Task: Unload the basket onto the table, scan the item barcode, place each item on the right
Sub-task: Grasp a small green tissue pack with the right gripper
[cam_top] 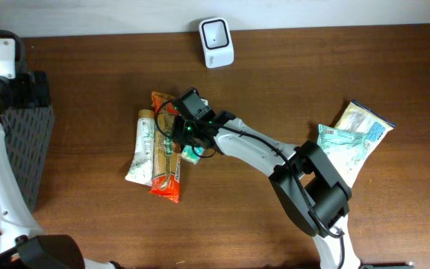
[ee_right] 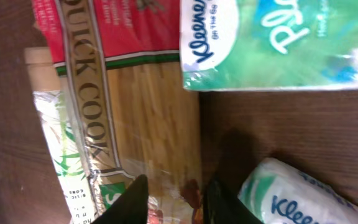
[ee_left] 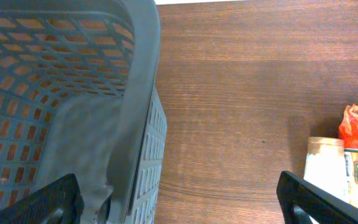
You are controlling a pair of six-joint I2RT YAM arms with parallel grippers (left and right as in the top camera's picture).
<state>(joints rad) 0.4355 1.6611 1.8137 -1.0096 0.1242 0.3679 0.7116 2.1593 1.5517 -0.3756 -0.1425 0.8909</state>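
Table [cam_top: 290, 75]: dark brown wood with a fine straight grain, matt.
Pasta packet [ee_right: 135, 118]: flat, long and rectangular. It has a red printed top with a tan band reading QUICK COOK, and a clear crinkled film showing straw-coloured strands. It lies flat in the middle of the table, under the right arm's tip.
Right gripper [ee_right: 178, 186]: two dark tapered fingers [ee_right: 135, 202] drawn close together. They straddle the packet's long edge, one over the film and one by the bare wood. I cannot tell whether they actually pinch the wrapper.
Pale packet [ee_right: 58, 137]: a narrow cream wrapper with green leaf print, touching the pasta packet's far long side.
Upper tissue pack [ee_right: 278, 40]: soft, pillow-like and glossy, green and white, its corner butting the pasta packet.
Lower tissue pack [ee_right: 297, 196]: the same glossy plastic with rounded corners, just beside the right finger.
Scanner [cam_top: 216, 42]: a white rounded-rectangle block with a dark window, at the table's far edge, well apart from the packets.
Basket [ee_left: 135, 93]: grey moulded plastic with a smooth thick rim and a lattice of small rectangular holes, at the left end of the table.
Left gripper [ee_left: 179, 186]: released, with its black fingers spread wide and nothing between them, poised over the basket's rim and the bare wood.
Two bags [cam_top: 357, 134]: shiny film, teal-white and yellowish, overlapping at the right side.
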